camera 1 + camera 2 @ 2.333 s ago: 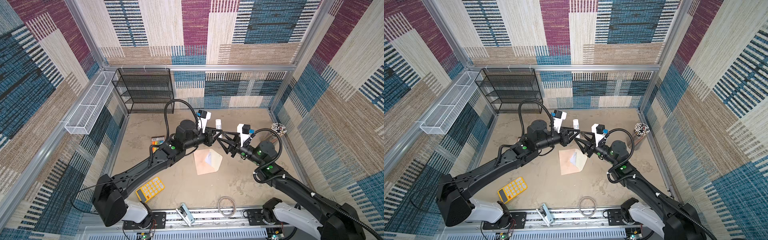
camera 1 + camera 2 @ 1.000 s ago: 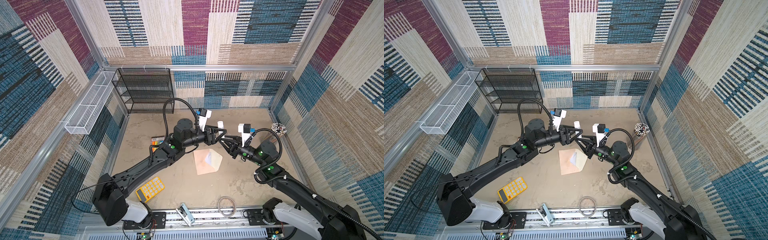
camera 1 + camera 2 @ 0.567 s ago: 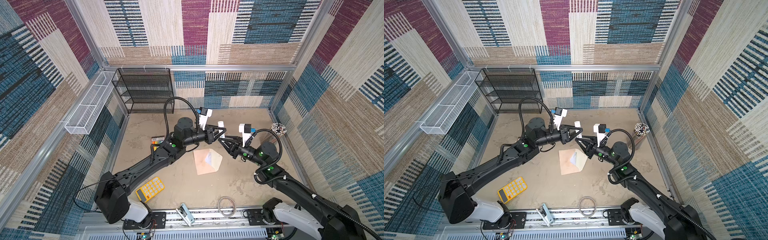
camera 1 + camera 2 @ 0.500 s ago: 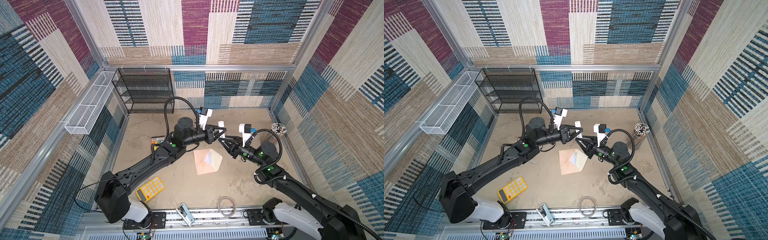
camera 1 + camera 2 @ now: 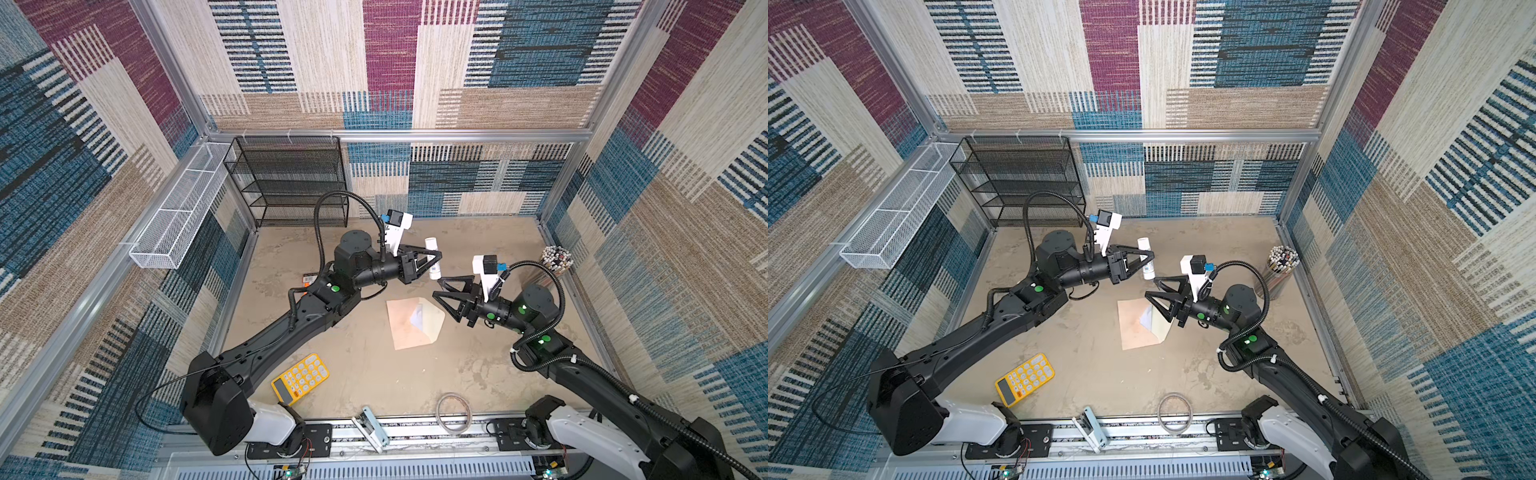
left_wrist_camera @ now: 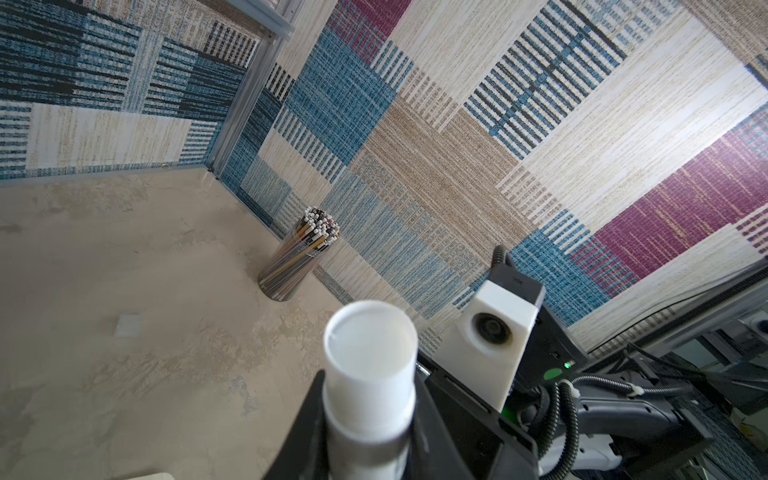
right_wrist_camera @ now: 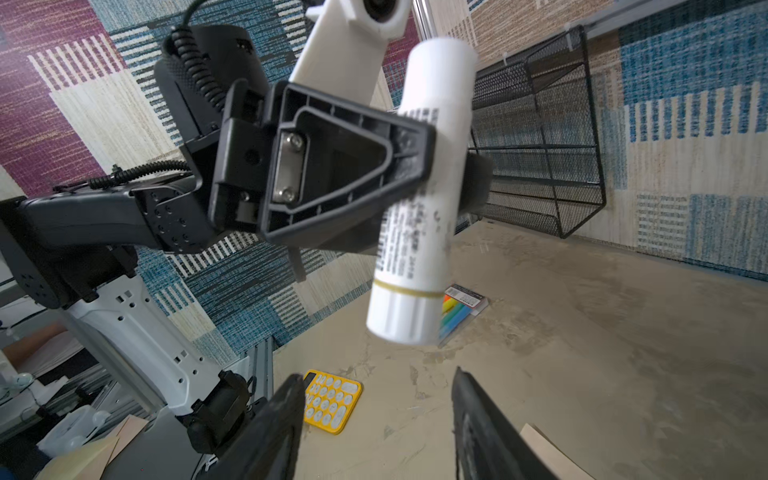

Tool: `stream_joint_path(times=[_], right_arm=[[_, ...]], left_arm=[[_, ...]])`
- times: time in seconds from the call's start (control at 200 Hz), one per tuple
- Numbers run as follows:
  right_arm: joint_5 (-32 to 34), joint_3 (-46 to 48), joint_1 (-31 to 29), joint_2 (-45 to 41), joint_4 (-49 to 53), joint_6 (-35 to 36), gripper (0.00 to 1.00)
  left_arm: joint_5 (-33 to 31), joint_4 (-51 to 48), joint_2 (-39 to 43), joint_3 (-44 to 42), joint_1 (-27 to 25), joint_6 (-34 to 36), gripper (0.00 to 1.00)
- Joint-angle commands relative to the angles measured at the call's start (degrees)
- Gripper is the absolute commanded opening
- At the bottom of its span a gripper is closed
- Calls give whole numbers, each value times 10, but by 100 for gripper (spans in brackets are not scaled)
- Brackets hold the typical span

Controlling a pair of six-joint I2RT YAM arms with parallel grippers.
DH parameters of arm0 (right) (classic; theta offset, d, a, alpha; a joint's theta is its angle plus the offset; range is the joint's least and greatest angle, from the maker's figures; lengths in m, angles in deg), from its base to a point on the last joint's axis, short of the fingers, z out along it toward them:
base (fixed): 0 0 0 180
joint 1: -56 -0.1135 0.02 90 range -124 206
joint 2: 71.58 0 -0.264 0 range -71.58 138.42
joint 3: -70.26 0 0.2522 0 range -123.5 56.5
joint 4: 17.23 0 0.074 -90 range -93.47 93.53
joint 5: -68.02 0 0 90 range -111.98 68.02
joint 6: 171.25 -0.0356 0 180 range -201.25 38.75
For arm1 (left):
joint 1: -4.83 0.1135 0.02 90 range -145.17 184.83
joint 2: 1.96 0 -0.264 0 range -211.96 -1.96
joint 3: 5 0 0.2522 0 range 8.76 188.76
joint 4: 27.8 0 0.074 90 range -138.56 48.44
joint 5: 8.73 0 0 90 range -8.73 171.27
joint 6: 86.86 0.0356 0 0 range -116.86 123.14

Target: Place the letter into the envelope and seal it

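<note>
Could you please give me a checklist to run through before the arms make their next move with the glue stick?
1. Grip: the left end effector clamps the glue stick: ok.
2. The right end effector is open and empty: ok.
3. The glue stick is uncapped: not ok, its upper end looks closed.
4. The envelope lies flat on the table, flap open: ok.
5. The letter is fully inside: cannot tell; only a white patch shows at the mouth.

Small dark print runs down the white glue stick, too blurred to read; nothing else is legible.
</note>
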Motion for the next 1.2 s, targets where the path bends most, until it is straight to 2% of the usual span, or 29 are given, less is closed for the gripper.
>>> stream_joint_path(times=[0.0, 0.361, 0.491, 0.766, 0.907, 1.057, 1.192], right_arm=[[-31, -8, 0, 10, -4, 5, 58], [-48, -46, 0, 39, -22, -7, 54], [-50, -50, 0, 46, -18, -8, 48], [-58, -53, 0, 52, -21, -9, 26], [-55, -57, 0, 50, -22, -10, 22], [-43, -58, 0, 46, -20, -15, 21], [-9, -60, -3, 39, -15, -19, 18]], left_arm=[[43, -8, 8, 0, 3, 27, 0], [71, 6, 15, -16, 2, 21, 0], [74, 12, 15, -19, 3, 20, 0], [77, 18, 7, -21, 2, 18, 0], [76, 15, 2, -23, 2, 18, 0], [61, -1, 0, -30, 2, 28, 0], [11, -42, 5, -36, 1, 48, 0]])
